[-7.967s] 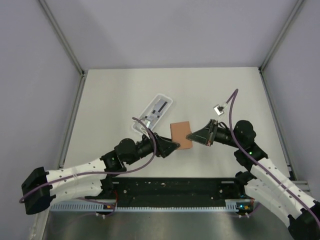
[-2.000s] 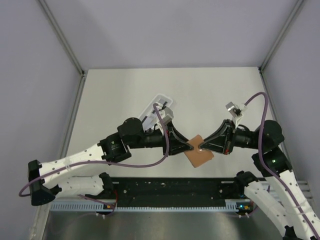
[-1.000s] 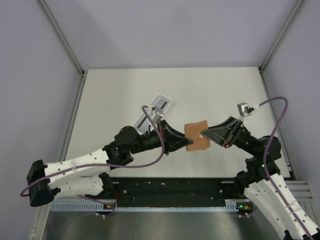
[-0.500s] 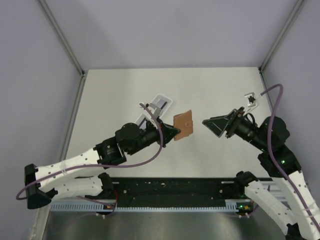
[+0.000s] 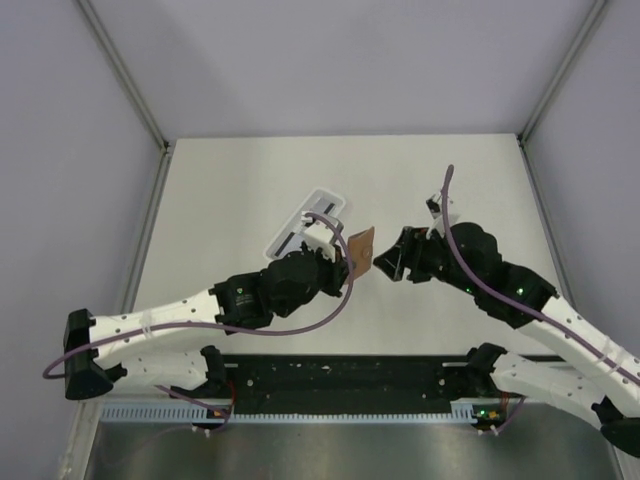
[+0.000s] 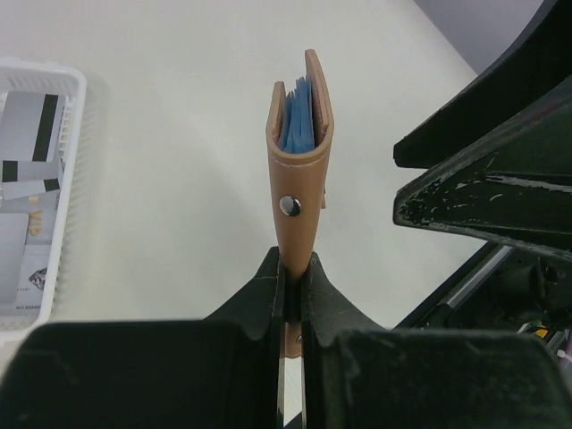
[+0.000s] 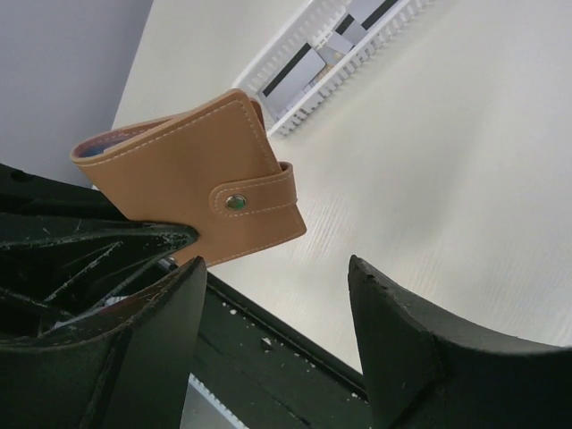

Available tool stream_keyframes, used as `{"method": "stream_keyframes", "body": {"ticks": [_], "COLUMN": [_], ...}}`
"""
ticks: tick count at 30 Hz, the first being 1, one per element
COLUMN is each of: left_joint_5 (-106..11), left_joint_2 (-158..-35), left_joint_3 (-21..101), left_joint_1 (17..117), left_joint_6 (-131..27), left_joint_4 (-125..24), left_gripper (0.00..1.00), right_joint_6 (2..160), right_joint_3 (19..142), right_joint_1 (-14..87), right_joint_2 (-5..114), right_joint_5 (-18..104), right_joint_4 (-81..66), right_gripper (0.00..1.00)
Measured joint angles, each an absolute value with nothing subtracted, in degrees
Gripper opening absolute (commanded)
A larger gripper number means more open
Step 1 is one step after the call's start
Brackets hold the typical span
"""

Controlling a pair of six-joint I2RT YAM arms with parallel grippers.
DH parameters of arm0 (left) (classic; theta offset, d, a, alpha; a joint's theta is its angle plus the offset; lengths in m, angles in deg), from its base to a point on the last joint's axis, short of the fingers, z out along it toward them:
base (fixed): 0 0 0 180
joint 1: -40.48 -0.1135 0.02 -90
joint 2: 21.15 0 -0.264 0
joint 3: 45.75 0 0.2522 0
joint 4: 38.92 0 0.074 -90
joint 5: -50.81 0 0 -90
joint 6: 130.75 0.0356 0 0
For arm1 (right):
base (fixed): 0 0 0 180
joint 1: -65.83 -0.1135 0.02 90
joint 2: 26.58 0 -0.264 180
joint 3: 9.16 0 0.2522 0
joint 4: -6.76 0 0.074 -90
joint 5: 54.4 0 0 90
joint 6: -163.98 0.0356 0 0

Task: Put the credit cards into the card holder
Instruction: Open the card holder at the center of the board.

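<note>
Pinching the wallet (image 6: 299, 170) by its lower edge, the left gripper (image 6: 293, 268) is clamped tight on it, one finger pressed to each leather face. The wallet is held up off the table (image 5: 250, 190), edge-on to the left wrist camera, with a snap stud facing the lens. Its two covers part slightly at the far end and blue lining shows between them. In the right wrist view one orange-brown face is in sight, and a strap with the stud lies across it.

The right gripper (image 7: 273, 268) stands spread wide with nothing between its fingers. Its tips are just beside the wallet and apart from it.

From above, both grippers come together near the table's middle, with the tilted wallet at the left one's tip.

The cards (image 6: 31, 134) lie in the white tray (image 6: 70, 125), behind and left of the wallet and apart from it. They are grey with dark stripes and overlap. Cannot tell how many there are.
</note>
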State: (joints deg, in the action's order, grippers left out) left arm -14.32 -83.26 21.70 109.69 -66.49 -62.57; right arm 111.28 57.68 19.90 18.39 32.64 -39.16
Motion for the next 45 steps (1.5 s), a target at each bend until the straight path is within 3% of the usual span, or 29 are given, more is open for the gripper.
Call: {"method": "stream_keyframes", "body": {"ticks": [13, 34, 39, 45], "left_joint_5": [-12.5, -10.5, -11.1, -11.5], "left_joint_2": [-84.6, -82.7, -82.7, -81.9], "left_joint_3": [22.7, 21.6, 20.7, 20.7], "left_joint_1": [111.5, 111.5, 111.5, 111.7], "left_joint_6": [-66.5, -66.1, -66.1, -66.2], "left_joint_4": [-63.4, -62.4, -62.2, -60.4], "left_gripper": [0.00, 0.00, 0.00, 0.00], "right_joint_6": [114.7, 116.2, 115.7, 112.5], "right_joint_3": [57.9, 56.4, 57.5, 60.9], "right_joint_1": [16.4, 16.0, 15.2, 15.4], "right_joint_2": [23.1, 26.4, 27.7, 29.8], "right_joint_5": [29.2, 28.8, 25.1, 8.3], "right_joint_4": [-31.6, -30.6, -33.4, -44.6], "right_gripper": [0.63, 0.53, 0.45, 0.46]}}
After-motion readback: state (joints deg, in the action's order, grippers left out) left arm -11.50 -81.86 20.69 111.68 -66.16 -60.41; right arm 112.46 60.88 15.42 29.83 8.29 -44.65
